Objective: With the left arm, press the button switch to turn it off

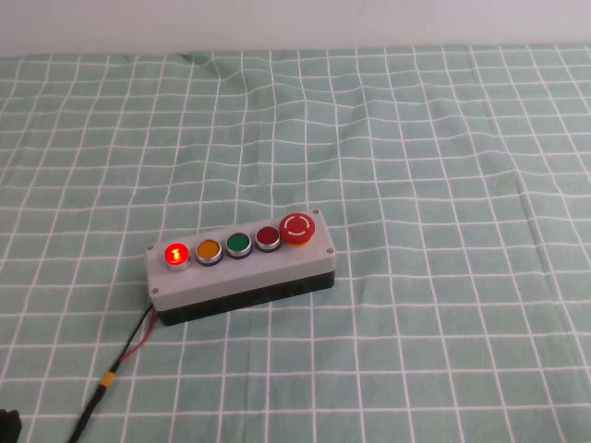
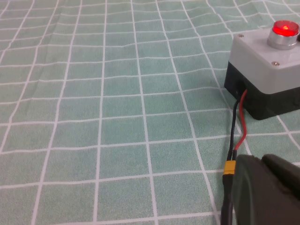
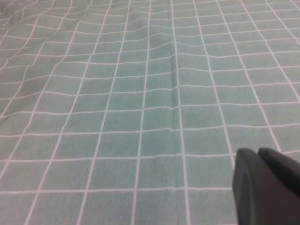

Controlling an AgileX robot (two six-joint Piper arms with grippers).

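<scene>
cloth: green checked tablecloth (image 1: 416,138) | box: grey button box (image 1: 242,266) mid-table, red-black wire (image 2: 239,124) trailing off its end | button switch (image 1: 175,254): leftmost button, lit red, "1" showing — nothing over it | left gripper (image 2: 269,192) near the wire, right gripper (image 3: 267,185) over bare cloth — jaws: both shut, empty

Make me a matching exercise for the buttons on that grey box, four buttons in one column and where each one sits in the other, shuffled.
Things:
1. lit round red button switch
2. round orange button
3. round green button
4. big red mushroom button

Places:
A. middle of the row
B. end nearest the red-black wire
C. end farthest from the wire
D. second from the wire end

Pairs: 1-B, 2-D, 3-A, 4-C
</scene>
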